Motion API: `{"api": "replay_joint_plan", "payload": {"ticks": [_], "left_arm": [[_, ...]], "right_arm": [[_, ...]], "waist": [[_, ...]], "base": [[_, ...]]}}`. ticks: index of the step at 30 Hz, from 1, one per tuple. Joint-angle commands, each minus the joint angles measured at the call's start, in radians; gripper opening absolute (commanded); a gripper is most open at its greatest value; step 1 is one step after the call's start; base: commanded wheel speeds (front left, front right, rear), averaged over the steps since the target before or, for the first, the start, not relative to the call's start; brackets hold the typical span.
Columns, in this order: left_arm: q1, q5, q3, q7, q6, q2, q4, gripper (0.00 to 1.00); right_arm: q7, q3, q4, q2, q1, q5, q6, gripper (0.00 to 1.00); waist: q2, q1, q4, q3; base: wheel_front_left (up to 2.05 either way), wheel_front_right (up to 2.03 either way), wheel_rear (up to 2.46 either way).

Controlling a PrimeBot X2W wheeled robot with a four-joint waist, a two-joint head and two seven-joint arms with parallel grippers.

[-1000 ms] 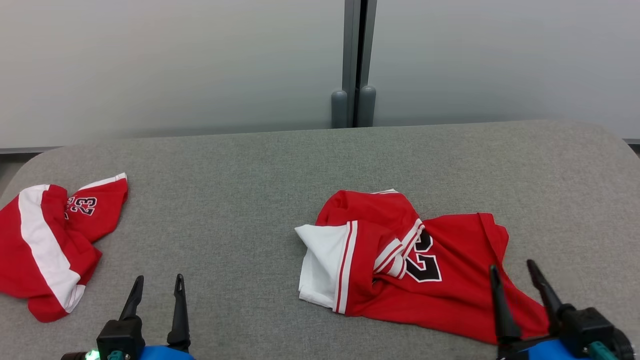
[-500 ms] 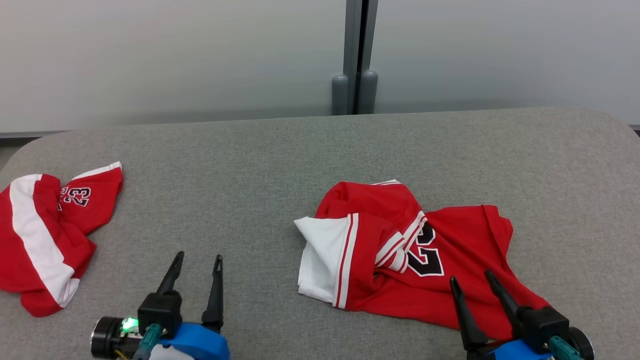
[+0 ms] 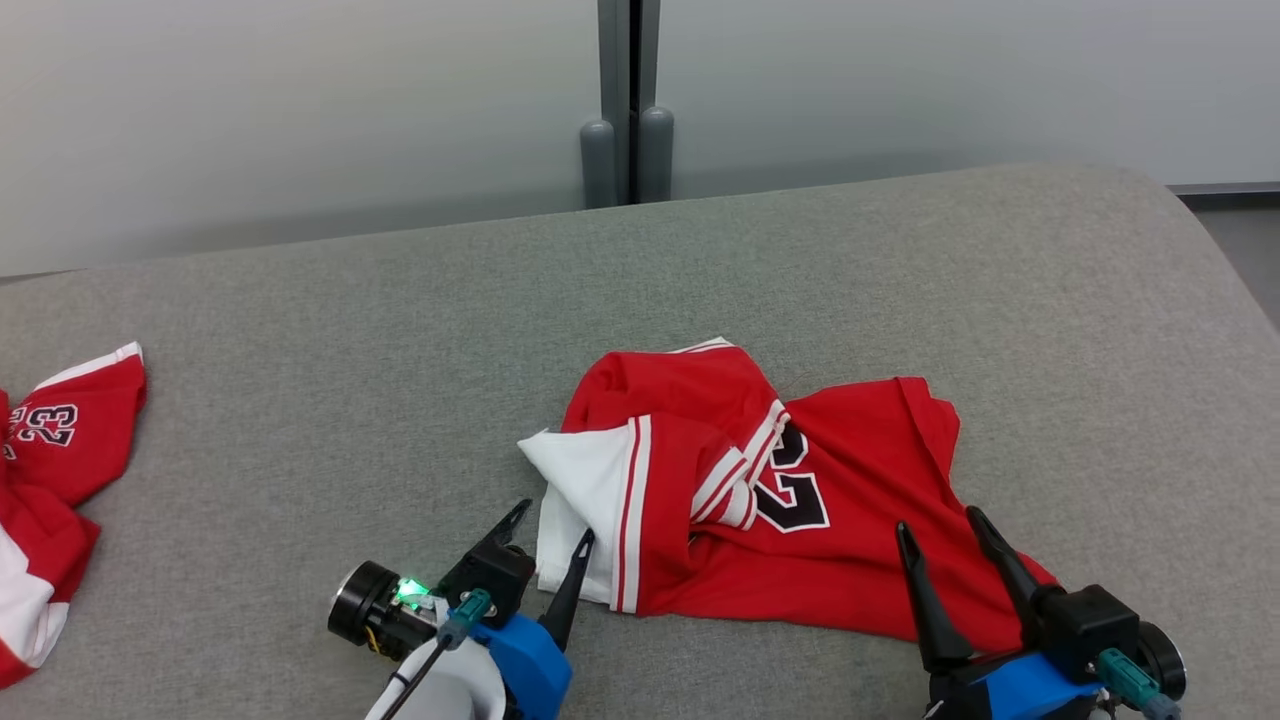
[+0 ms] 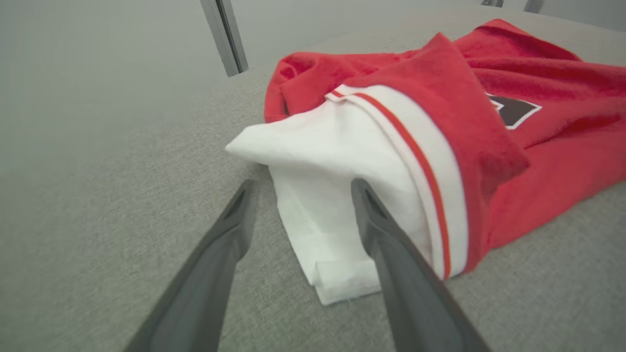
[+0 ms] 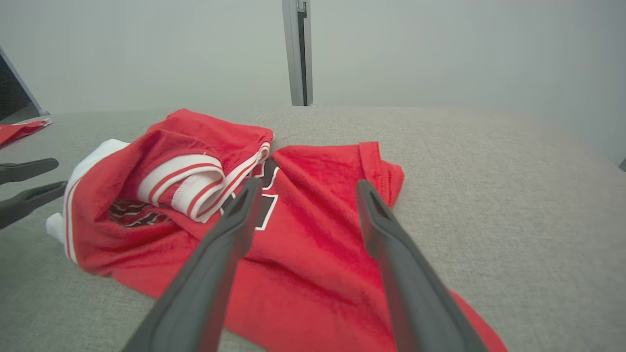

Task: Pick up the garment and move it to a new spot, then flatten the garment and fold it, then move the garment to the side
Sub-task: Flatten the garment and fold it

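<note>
The garment (image 3: 850, 470), a crumpled red jersey with white trim and a black number, lies at the middle of the grey padded table (image 3: 400, 320). My left gripper (image 3: 556, 520) stands open at its white left edge. In the left wrist view the white fold (image 4: 318, 161) sits between the left gripper's (image 4: 303, 183) fingers, low over the table. My right gripper (image 3: 937, 520) is open above the garment's near right corner. In the right wrist view its fingers (image 5: 386, 244) straddle red cloth (image 5: 303, 234), and whether they touch it is unclear.
A second red and white garment (image 3: 50, 470) with the number 23 lies at the table's far left edge. A pale wall with a grey vertical post (image 3: 628, 100) stands behind the table. The table's rounded right edge (image 3: 1210, 260) drops to the floor.
The head camera has swung right, shifting everything left. My left gripper has moved right up to the garment's white edge. The right gripper has moved slightly left over the near corner.
</note>
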Motion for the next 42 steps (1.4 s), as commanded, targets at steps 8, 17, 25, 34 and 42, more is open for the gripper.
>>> {"api": "replay_joint_plan", "payload": {"ticks": [8,17,25,34,42], "left_arm": [[-0.124,-0.1,-0.129,0.015,-0.001,0.007,0.241,1.0],[-0.129,-0.221,-0.217,0.006,-0.001,-0.007,0.321,0.0],[-0.072,-0.261,-0.147,-0.003,0.044,0.043,0.193,0.0],[0.096,-0.279,-0.069,-0.003,0.119,0.106,-0.019,0.0],[0.27,-0.309,-0.07,0.016,0.158,0.106,-0.095,0.0]], "right_arm": [[-0.001,-0.008,-0.008,-0.003,-0.017,-0.008,0.0,1.0],[-0.001,-0.016,-0.003,-0.003,0.007,-0.006,0.0,1.0],[-0.001,-0.036,-0.008,-0.003,0.043,-0.004,0.0,1.0],[-0.001,-0.037,-0.003,-0.003,0.066,-0.002,0.0,1.0],[-0.001,-0.045,0.0,-0.003,0.064,0.001,0.0,1.0]], "waist": [[-0.0001,0.0,-0.04,0.012],[-0.0001,0.0,-0.028,-0.016],[-0.0001,0.0,0.043,-0.063],[-0.0001,0.0,0.136,-0.082],[-0.0001,0.0,0.174,-0.069]], "base": [[0.0,0.0,0.0],[0.0,0.0,0.0],[0.0,0.0,0.0],[0.0,0.0,0.0],[0.0,0.0,0.0]]}}
